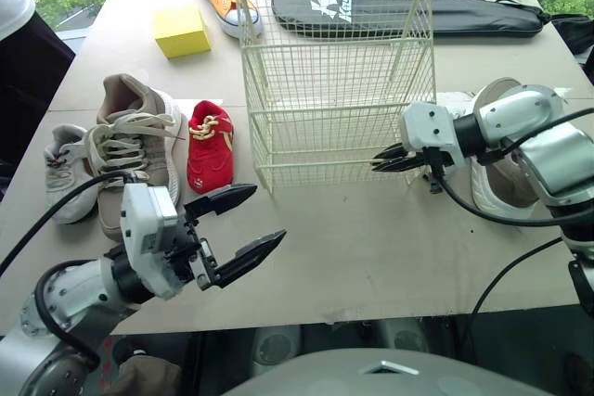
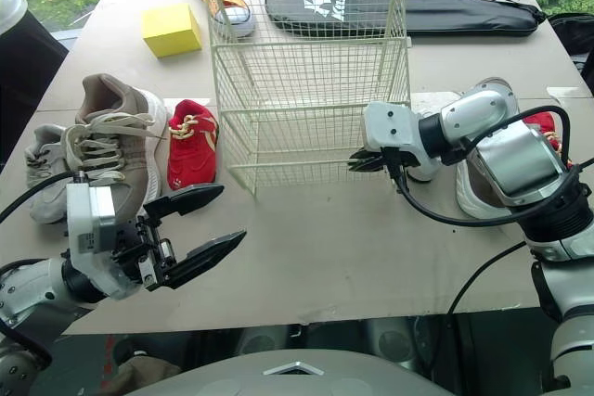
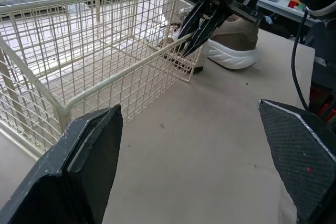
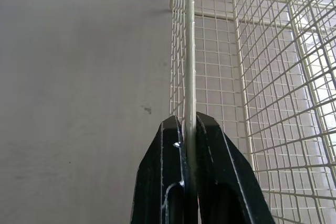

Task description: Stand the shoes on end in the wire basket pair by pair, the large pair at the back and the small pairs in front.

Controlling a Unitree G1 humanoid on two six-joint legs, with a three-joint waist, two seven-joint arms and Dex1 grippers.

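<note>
Right wrist view, right gripper (image 4: 187, 123) pinching wire basket (image 4: 189, 51) edge

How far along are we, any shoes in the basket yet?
Done: nothing, the wire basket holds no shoes. In hand: the right claw is shut on a basket rail, the left claw is open above the table. To do: every pair, such as the tan sneaker and red shoe lying beside the basket.

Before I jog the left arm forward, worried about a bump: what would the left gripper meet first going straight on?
Probably the low front rail of the wire basket, near the corner the shut right gripper clamps. Bare table lies before the open left gripper until there, though depth is unclear.
</note>
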